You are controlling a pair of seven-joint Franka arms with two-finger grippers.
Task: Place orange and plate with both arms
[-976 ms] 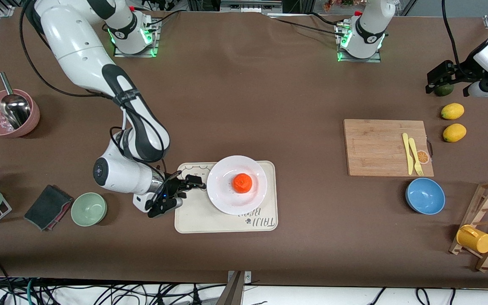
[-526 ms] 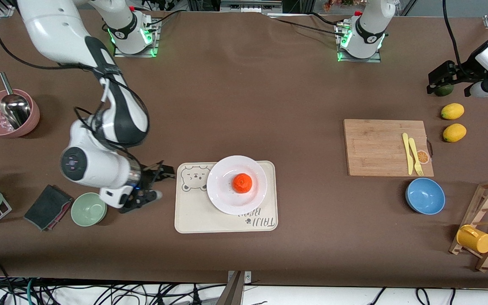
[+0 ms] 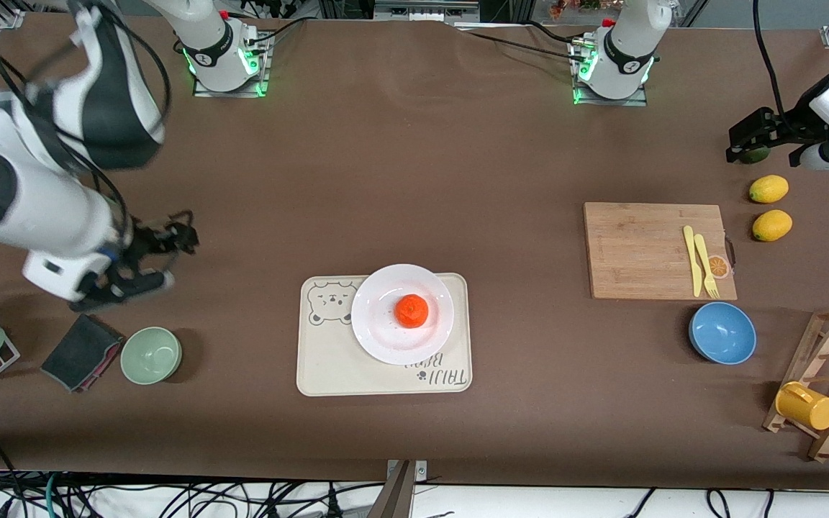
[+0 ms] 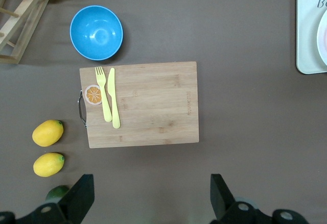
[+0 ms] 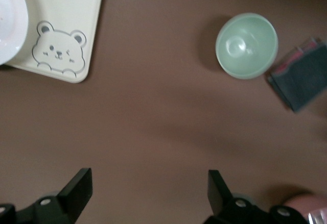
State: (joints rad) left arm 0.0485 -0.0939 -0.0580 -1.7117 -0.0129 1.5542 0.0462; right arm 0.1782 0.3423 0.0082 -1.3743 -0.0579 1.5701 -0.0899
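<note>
The orange (image 3: 411, 311) rests in the middle of the white plate (image 3: 378, 316), which sits on a cream bear-print tray (image 3: 342, 360) near the table's centre. My right gripper (image 3: 168, 259) hangs open and empty over bare table toward the right arm's end, well away from the tray. Its wrist view shows the open right gripper (image 5: 148, 193), the tray's bear corner (image 5: 66, 25) and a slice of the plate (image 5: 10, 20). My left gripper (image 3: 763, 144) is open and empty at the left arm's end, over a dark green fruit (image 3: 754, 154). The left wrist view shows that gripper (image 4: 150, 203) holding nothing.
A wooden cutting board (image 3: 655, 248) carries a yellow knife and fork (image 3: 701, 262). Two lemons (image 3: 768, 189) and a blue bowl (image 3: 722, 332) lie near it, a mug rack (image 3: 825, 392) at the corner. A green bowl (image 3: 151, 355), dark cloth (image 3: 80, 352) and pink bowl (image 3: 15, 194) sit at the right arm's end.
My right arm has drawn back from the tray's edge toward its own end of the table and risen. The plate and orange have not moved. The left arm has barely shifted.
</note>
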